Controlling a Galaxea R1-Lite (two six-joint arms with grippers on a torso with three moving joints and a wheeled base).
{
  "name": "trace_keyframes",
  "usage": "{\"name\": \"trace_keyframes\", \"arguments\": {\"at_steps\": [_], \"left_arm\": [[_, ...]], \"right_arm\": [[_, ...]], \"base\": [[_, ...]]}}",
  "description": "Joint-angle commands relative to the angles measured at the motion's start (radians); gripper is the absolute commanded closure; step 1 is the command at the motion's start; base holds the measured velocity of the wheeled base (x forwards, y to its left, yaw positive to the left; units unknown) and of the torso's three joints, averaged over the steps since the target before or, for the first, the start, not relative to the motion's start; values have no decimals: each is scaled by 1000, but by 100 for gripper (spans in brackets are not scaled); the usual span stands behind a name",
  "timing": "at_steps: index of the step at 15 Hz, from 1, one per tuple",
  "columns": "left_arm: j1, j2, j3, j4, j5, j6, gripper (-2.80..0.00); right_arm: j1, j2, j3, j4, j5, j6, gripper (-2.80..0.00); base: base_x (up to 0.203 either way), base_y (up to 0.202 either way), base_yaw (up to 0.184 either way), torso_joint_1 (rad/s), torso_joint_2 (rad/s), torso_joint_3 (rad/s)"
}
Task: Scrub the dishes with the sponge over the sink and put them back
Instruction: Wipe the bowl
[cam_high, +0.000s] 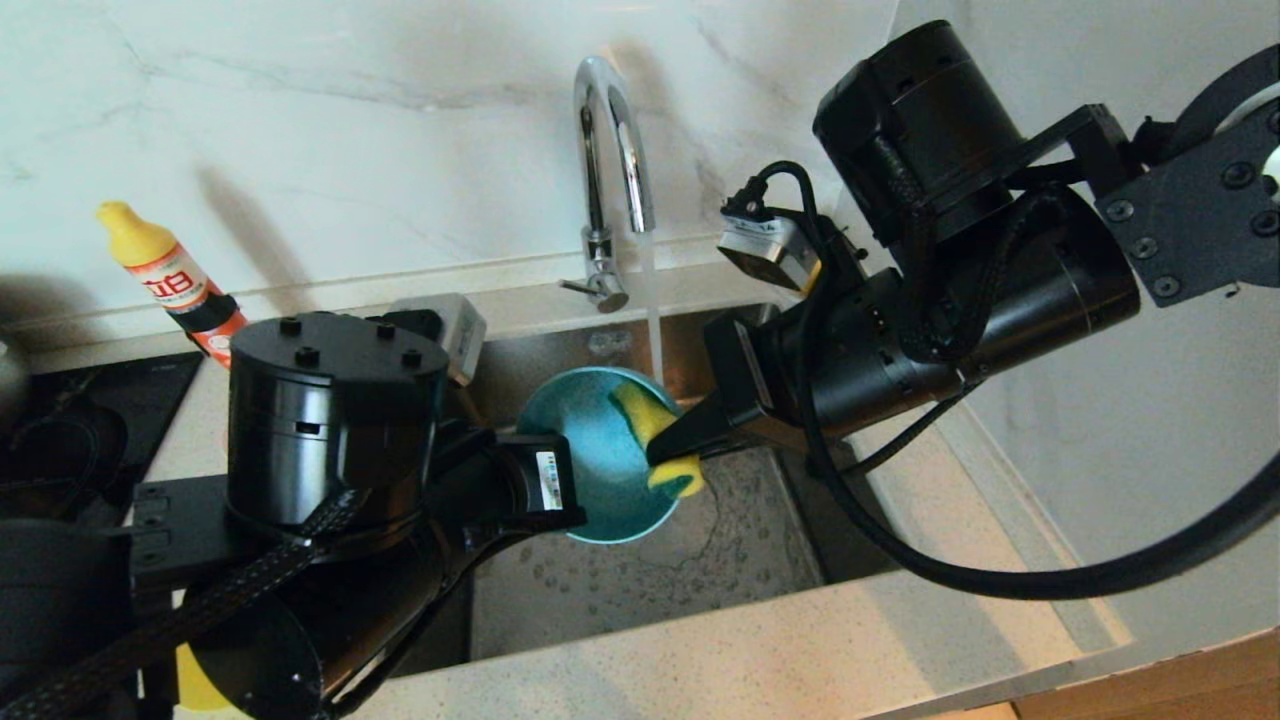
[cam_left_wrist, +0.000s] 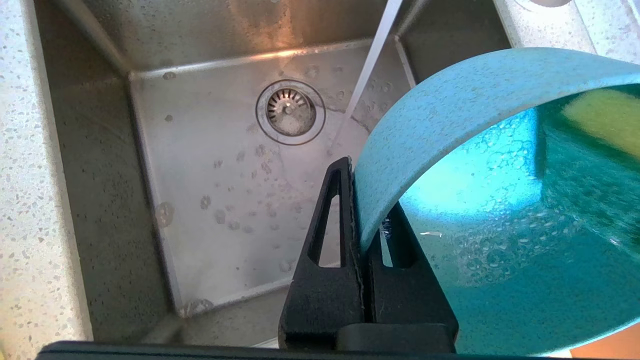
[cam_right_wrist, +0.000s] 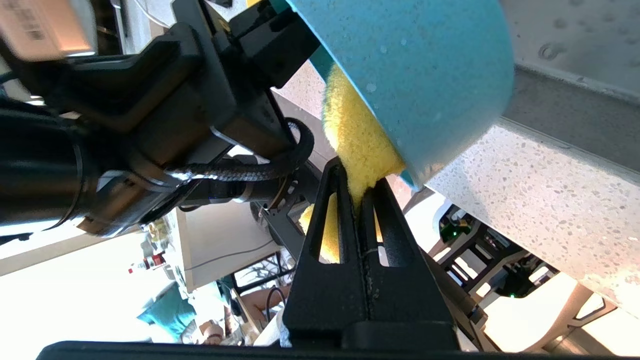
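A light blue bowl (cam_high: 590, 455) hangs tilted over the steel sink (cam_high: 640, 580), its wet inside facing the right arm. My left gripper (cam_left_wrist: 361, 192) is shut on the bowl's rim (cam_left_wrist: 380, 165), one finger outside and one inside. My right gripper (cam_right_wrist: 359, 187) is shut on the yellow sponge (cam_right_wrist: 357, 130) and holds it against the inside of the bowl (cam_right_wrist: 415, 70). In the head view the sponge (cam_high: 655, 430) shows at the bowl's right edge. Its green layer is barely seen. A yellow dish is partly in view beneath my left arm.
Water runs from the curved chrome tap (cam_high: 610, 150) past the bowl into the basin, whose round strainer drain (cam_left_wrist: 290, 111) lies below. A red bottle with a yellow cap (cam_high: 170, 280) stands at the back left. Speckled counter (cam_high: 760, 650) frames the sink.
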Motion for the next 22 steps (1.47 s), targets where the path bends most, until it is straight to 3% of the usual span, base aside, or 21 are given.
{"name": "trace_keyframes", "arguments": {"at_steps": [1, 5, 14, 22], "left_arm": [[0, 0, 2, -2, 4, -1, 0], [2, 0, -6, -2, 3, -3, 0], [19, 12, -46, -7, 3, 5, 0], [23, 12, -52, -5, 3, 0, 0]], "right_arm": [[1, -27, 4, 5, 3, 4, 0], [3, -17, 9, 24, 4, 4, 0], [111, 66, 7, 17, 3, 5, 0], [153, 96, -5, 12, -2, 7, 0]], "base": [[0, 0, 0, 0, 0, 0], [0, 0, 0, 0, 0, 0], [0, 0, 0, 0, 0, 0], [0, 0, 0, 0, 0, 0]]}}
